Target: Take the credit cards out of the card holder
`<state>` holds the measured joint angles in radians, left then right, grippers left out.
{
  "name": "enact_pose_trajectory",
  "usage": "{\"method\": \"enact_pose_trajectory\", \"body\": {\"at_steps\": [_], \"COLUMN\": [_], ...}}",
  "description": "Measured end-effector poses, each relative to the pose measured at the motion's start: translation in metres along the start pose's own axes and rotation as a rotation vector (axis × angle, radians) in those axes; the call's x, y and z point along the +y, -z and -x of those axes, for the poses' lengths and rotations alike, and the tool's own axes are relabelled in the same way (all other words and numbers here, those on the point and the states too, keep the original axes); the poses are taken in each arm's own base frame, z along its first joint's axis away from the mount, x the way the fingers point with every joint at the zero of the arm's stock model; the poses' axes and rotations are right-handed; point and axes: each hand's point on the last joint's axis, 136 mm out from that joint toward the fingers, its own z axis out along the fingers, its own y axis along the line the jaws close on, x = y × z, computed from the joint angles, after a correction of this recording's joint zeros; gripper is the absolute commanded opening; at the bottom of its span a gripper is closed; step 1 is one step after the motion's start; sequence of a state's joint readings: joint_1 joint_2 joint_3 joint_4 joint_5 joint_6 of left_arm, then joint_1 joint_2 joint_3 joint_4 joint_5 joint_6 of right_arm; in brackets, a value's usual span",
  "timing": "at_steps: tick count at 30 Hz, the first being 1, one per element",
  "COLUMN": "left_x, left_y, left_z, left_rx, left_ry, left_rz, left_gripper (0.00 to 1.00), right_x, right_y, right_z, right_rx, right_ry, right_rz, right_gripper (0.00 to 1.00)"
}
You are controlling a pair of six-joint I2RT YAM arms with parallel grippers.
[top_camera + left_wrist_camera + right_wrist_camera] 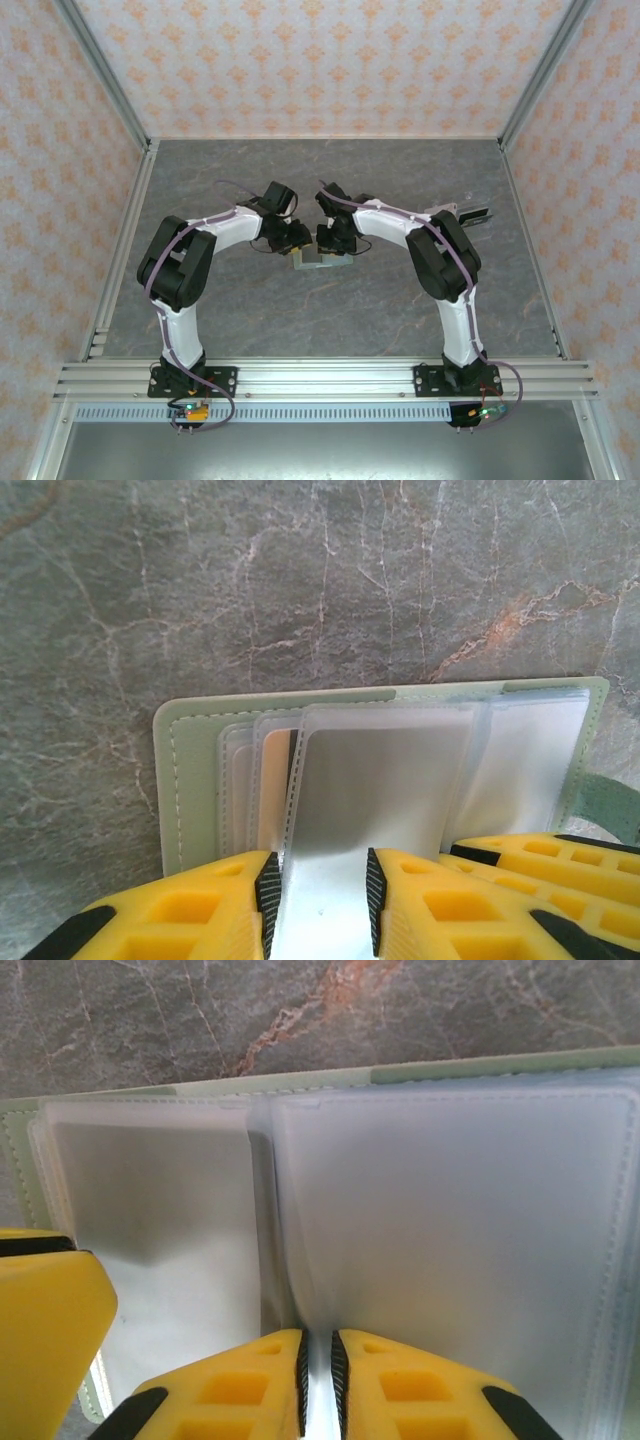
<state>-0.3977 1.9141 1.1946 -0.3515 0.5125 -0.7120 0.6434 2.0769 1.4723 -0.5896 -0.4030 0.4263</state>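
Card holder [190,780] lies open; right gripper [319,1340] pinches a clear sleeve [450,1240], left gripper [322,865] straddles another, grip unclear; orange card [275,790] sits pocketed, not yet out

You've got a sage-green holder [190,780] w/ pale stitching, frosted grey-white pockets [450,1240] inside. Peach-orange strip [275,780] shows thru one pocket. Fingers [180,910] yellow, pads [268,885] black. Table [250,320] grey marble w/ rust-brown veins. Walls [330,60] cream w/ orange floral repeat. Arms [235,228] white w/ black joints.
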Motion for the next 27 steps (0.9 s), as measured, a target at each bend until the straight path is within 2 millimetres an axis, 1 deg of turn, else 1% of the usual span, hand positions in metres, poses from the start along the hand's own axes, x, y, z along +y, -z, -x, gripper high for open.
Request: {"method": "enact_pose_trajectory", "body": {"at_steps": [14,27], "left_x": [-0.009,-0.014], "left_y": [-0.001,-0.001], "left_z": [0.001,-0.001], "left_rx": [0.006,0.022], "left_ry": [-0.005,0.000], "left_rz": [-0.047,-0.090], "left_gripper": [0.29,0.27], "right_x": [-0.002,-0.005], "right_y": [0.004,0.007], "right_z": [0.001,0.001], "right_rx": [0.021,0.012], "right_ry": [-0.047,-0.064], "right_rz": [0.117,0.141], "right_gripper": [0.18,0.19]}}
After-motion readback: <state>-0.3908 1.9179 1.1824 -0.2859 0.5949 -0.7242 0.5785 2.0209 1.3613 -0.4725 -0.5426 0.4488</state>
